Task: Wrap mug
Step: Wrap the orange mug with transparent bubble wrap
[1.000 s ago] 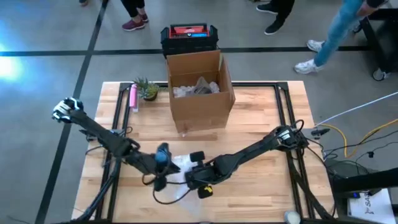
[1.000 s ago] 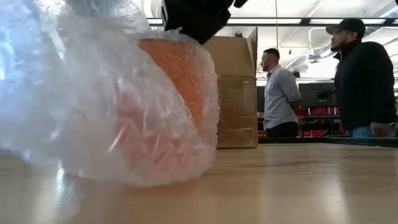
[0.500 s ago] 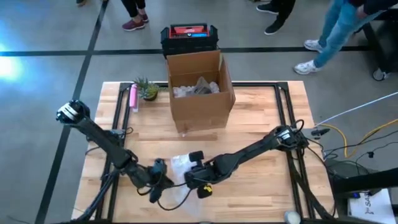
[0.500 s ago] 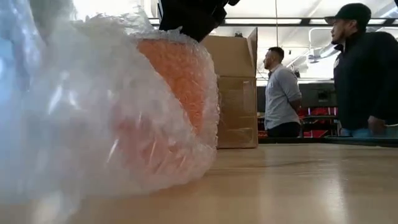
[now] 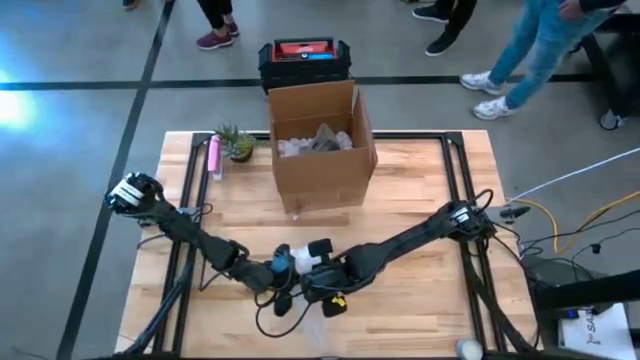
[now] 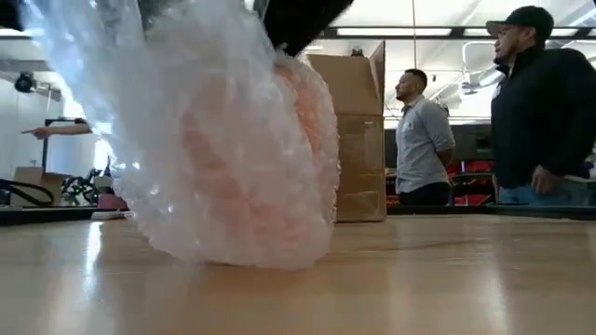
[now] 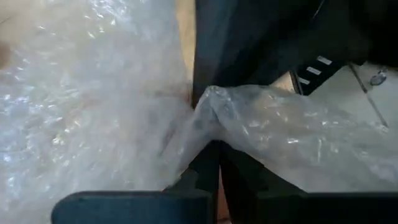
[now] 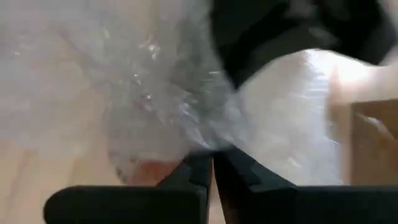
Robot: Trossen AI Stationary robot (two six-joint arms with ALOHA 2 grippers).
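An orange mug [image 6: 270,158], blurred to a pale glow under bubble wrap [image 6: 186,140], is seen near the table's front edge, well in front of the cardboard box [image 5: 320,140]. The wrap is pinched by the left gripper [image 7: 208,168] and the right gripper [image 8: 211,165], both closed tight on it. Folding appears under way; next, the loose flap is judged to need tucking across the mug.

Bubble wrap [image 6: 186,121] bundled over orange mug [image 6: 270,177] on bench [image 6: 419,279]; cardboard box [image 6: 354,130] behind, two people right.
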